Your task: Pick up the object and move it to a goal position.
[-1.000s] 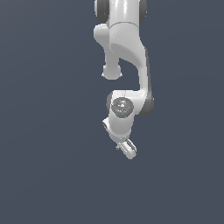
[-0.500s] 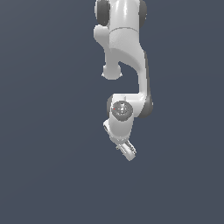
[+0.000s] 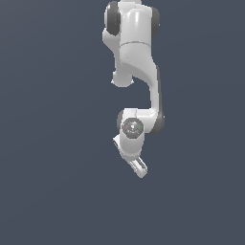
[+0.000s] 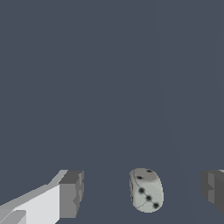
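Note:
The object (image 4: 146, 190) is a small pale grey-white die with rounded corners and black dots. In the wrist view it lies between my two grey fingertips (image 4: 72, 193), with a gap on each side. My gripper (image 4: 143, 192) is open around it and does not touch it. In the exterior view the white arm hangs down from the top and the gripper (image 3: 139, 167) points down, tilted toward the exterior view's right. The die does not show in the exterior view.
A plain dark grey-blue surface (image 3: 57, 191) fills both views. No other objects show.
The gripper has sunk very slightly and the arm has shifted a little. The jaws stay open.

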Robot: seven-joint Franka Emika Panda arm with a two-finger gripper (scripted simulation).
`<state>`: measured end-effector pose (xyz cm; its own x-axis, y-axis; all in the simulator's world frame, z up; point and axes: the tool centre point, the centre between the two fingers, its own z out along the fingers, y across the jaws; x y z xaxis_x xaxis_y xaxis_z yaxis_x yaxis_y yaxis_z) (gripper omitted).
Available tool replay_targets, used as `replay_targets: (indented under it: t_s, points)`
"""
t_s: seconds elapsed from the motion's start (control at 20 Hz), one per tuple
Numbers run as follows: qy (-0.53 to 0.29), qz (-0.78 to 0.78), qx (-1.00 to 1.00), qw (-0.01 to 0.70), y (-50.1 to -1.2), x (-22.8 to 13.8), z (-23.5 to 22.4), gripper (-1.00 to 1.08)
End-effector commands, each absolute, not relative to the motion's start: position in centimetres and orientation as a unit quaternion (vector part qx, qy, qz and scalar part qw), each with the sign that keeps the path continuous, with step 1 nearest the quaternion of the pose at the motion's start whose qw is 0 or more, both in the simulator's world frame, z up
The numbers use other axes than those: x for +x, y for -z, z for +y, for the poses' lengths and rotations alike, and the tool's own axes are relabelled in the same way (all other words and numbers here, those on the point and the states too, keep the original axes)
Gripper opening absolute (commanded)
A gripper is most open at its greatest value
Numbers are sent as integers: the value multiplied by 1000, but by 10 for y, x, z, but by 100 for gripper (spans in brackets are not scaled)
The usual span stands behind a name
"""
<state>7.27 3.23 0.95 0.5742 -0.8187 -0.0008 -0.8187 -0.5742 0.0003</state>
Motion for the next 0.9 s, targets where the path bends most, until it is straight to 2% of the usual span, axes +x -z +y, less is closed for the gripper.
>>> replay_targets:
  t_s: [0.0, 0.85]
  points:
    - [0, 462, -887, 0, -9, 73, 32, -100]
    - [0, 462, -887, 0, -19, 69, 35, -100]
